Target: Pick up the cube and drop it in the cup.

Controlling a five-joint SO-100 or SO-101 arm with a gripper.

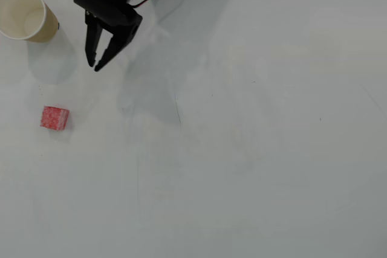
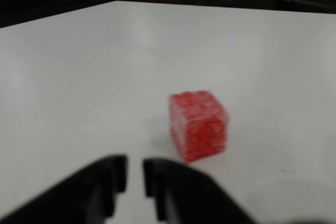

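The black fingers hang over the white counter with only a narrow slit between their tips, and nothing is held between them. In the overhead view they point down and a little left. The red speckled cube sits on the counter beyond the fingertips, well apart from them and off to the left in that view. In the wrist view the cube lies just ahead of the fingertips and slightly to their right, blurred but clearly untouched. The cream cup stands upright to the left of the fingers in the overhead view, near them, its mouth open and its inside pale.
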